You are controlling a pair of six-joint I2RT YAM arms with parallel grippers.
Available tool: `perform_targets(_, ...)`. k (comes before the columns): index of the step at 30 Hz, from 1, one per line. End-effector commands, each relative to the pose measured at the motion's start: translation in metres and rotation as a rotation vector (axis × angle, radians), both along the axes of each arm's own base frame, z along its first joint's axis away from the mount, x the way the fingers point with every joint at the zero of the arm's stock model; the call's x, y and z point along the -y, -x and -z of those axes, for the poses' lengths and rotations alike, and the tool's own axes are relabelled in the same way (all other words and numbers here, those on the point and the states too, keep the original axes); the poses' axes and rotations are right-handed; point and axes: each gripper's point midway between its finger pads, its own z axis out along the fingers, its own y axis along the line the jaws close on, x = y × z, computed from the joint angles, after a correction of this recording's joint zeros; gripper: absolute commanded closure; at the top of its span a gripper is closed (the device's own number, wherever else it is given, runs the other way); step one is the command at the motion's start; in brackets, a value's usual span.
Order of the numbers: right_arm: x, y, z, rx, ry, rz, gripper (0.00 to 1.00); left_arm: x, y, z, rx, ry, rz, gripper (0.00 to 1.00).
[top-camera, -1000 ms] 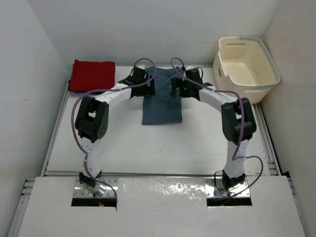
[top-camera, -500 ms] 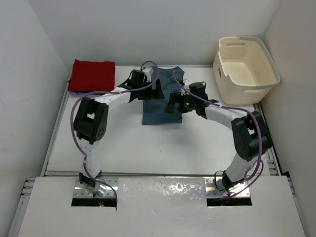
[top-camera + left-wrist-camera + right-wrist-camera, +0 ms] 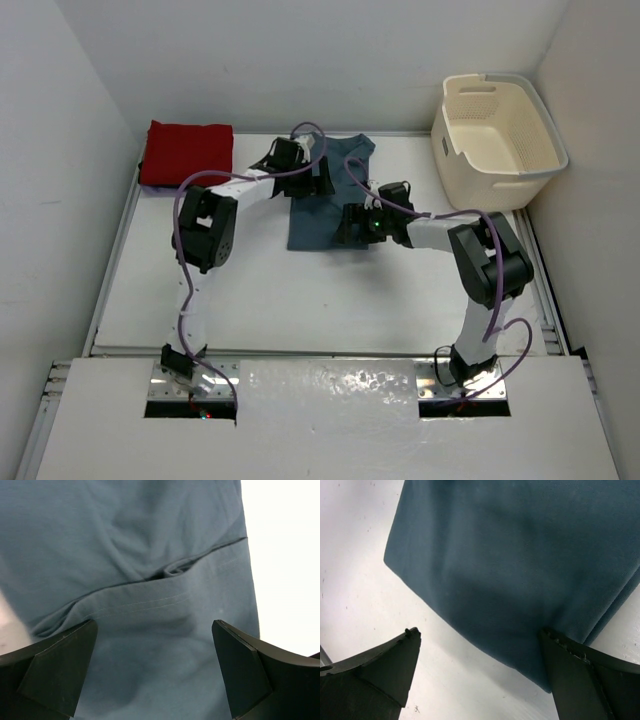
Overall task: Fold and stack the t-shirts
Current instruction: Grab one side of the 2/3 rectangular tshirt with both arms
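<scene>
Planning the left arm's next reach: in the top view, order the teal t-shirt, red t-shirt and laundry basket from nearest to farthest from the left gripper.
1. teal t-shirt, in the middle, directly beneath the left gripper.
2. red t-shirt, folded at the far left corner.
3. laundry basket, at the far right corner.

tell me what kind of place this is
Likely a robot lab's test cell for laundry folding: left arm and right arm bolted to a white table, a teal t-shirt, a folded red t-shirt, a cream laundry basket.
</scene>
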Motion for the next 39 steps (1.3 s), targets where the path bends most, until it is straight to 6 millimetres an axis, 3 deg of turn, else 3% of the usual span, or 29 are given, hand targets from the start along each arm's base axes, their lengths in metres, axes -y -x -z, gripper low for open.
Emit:
perform_targets(1,0.011,0.002,0.016,-0.019,0.058,0.035,0.01,-0.018,-0.014,-0.006,0.028,-0.001,-0.019,0.0)
perform_targets(3,0.017,-0.001,0.014,-0.014,0.095,0.043,0.01,-0.02,-0.015,-0.009,0.019,0.001,-0.013,0.0)
perform_targets(6,0.016,-0.008,-0.012,0.049,0.103,0.023,0.01,-0.022,-0.024,-0.042,0.064,0.006,-0.006,0.0)
perform_targets(7,0.016,-0.012,-0.03,0.091,0.102,0.013,0.01,-0.022,-0.022,-0.061,0.093,0.012,-0.001,0.0)
perform_targets(8,0.018,-0.011,-0.036,0.098,0.106,0.019,0.01,-0.022,-0.022,-0.075,0.118,0.019,-0.002,0.0)
perform_targets(10,0.023,-0.014,-0.051,0.137,0.121,0.041,0.01,-0.025,-0.011,-0.086,0.124,0.02,-0.008,0.0)
perform_targets(11,0.026,-0.014,-0.066,0.172,0.119,0.056,0.01,-0.03,-0.005,-0.113,0.173,0.025,-0.023,0.0)
perform_targets(13,0.037,-0.007,-0.063,0.165,0.148,0.104,0.01,-0.041,0.016,-0.103,0.158,0.015,-0.052,0.0)
perform_targets(14,0.041,-0.002,-0.067,0.173,0.147,0.119,0.01,-0.046,0.025,-0.126,0.199,0.03,-0.072,0.0)
perform_targets(15,0.047,0.009,-0.055,0.135,0.157,0.14,0.01,-0.054,0.043,-0.106,0.16,0.016,-0.083,0.0)
perform_targets(16,0.051,0.015,-0.051,0.12,0.167,0.154,0.01,-0.058,0.053,-0.102,0.147,0.01,-0.096,0.0)
perform_targets(17,0.056,0.017,-0.05,0.119,0.177,0.174,0.01,-0.064,0.062,-0.112,0.163,0.011,-0.116,0.0)
perform_targets(18,0.059,0.023,-0.042,0.092,0.182,0.196,0.01,-0.071,0.082,-0.088,0.104,-0.004,-0.132,0.0)
perform_targets(20,0.062,0.028,-0.038,0.072,0.179,0.215,0.01,-0.078,0.098,-0.084,0.091,0.003,-0.168,0.0)
perform_targets(21,0.063,0.029,-0.035,0.056,0.176,0.236,0.01,-0.079,0.113,-0.066,0.057,0.0,-0.161,0.0)
perform_targets(24,0.064,0.027,-0.028,0.016,0.17,0.291,0.01,-0.076,0.134,-0.046,0.005,-0.005,-0.152,0.0)
perform_targets(29,0.057,0.017,-0.02,-0.011,0.109,0.364,0.01,-0.069,0.158,-0.012,-0.073,-0.005,-0.139,0.0)
perform_targets(32,0.051,0.011,-0.011,-0.036,0.066,0.399,0.04,-0.067,0.163,0.0,-0.096,-0.004,-0.135,0.06)
perform_targets(35,0.049,0.01,-0.001,-0.086,0.047,0.438,0.14,-0.062,0.163,0.008,-0.121,0.0,-0.116,0.21)
perform_targets(38,0.047,0.013,0.007,-0.115,0.041,0.442,0.21,-0.055,0.171,0.017,-0.143,-0.012,-0.095,0.28)
perform_targets(39,0.048,0.014,0.009,-0.12,0.045,0.447,0.26,-0.054,0.165,0.019,-0.12,-0.015,-0.105,0.3)
